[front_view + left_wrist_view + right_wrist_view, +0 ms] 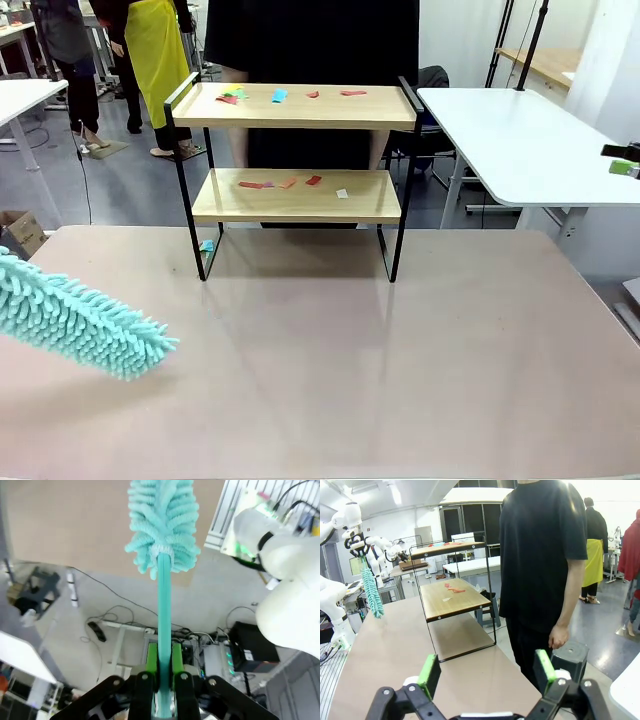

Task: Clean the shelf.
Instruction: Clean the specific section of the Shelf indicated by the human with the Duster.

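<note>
Turquoise duster (162, 525) gripped by left pincer (164, 651), apart from shelf (375, 108); right pincer (487, 670) spread

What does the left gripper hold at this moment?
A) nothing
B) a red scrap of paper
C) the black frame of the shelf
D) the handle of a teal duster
D: in the left wrist view, the left gripper is shut on the thin handle of the duster.

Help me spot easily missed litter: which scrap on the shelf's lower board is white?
The small white paper scrap, rightmost on the lower board of the light wooden, black-framed shelf; the others there are coloured, mostly red.
</note>
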You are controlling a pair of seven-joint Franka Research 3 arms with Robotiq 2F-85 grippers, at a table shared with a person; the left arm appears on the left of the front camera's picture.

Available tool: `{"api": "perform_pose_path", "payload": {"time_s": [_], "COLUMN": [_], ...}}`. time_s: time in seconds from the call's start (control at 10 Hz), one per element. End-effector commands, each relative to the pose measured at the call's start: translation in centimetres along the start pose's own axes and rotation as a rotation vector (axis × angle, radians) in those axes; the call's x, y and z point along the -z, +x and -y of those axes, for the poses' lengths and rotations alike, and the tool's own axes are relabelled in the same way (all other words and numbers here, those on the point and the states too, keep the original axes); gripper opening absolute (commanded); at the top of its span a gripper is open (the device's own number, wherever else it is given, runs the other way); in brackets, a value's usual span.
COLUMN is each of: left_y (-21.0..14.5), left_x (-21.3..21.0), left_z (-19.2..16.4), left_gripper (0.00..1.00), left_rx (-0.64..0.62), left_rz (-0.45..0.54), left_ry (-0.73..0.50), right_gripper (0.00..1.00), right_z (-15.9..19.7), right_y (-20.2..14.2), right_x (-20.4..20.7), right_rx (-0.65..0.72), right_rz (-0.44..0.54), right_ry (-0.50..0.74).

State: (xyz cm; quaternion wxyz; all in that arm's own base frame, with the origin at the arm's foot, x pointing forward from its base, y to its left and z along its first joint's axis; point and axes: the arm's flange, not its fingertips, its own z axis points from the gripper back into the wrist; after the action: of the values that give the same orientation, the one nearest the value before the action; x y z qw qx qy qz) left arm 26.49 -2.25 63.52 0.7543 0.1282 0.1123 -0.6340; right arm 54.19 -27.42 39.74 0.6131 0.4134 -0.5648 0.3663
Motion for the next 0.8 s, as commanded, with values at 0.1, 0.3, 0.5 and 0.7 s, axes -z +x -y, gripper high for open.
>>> {"api": "perform_pose_path", "payload": {"time_s": [0.1, 0.3, 0.5, 0.7], "left_y": [0.07, 0.07, 0.07, 0.07], "left_x": [0.46, 0.46, 0.46, 0.46], "left_z": [-0.47, -0.47, -0.47, -0.47], "left_gripper": [0.13, 0.13, 0.13, 0.13], "left_rx": [-0.008, -0.008, -0.008, -0.008], "left_rz": [-0.011, -0.011, -0.011, -0.011], "left_ry": [-0.019, -0.019, -0.019, -0.019], "right_gripper": [1.0, 1.0, 1.0, 1.0], "right_z": [-0.03, -0.03, -0.03, -0.03], "right_y": [0.38, 0.38, 0.38, 0.38], "right_x": [0.23, 0.23, 0.23, 0.23], "right_rx": [-0.007, -0.007, -0.007, -0.007], "right_rz": [0.002, 0.002, 0.002, 0.002], "right_ry": [0.003, 0.003, 0.003, 0.003]}}
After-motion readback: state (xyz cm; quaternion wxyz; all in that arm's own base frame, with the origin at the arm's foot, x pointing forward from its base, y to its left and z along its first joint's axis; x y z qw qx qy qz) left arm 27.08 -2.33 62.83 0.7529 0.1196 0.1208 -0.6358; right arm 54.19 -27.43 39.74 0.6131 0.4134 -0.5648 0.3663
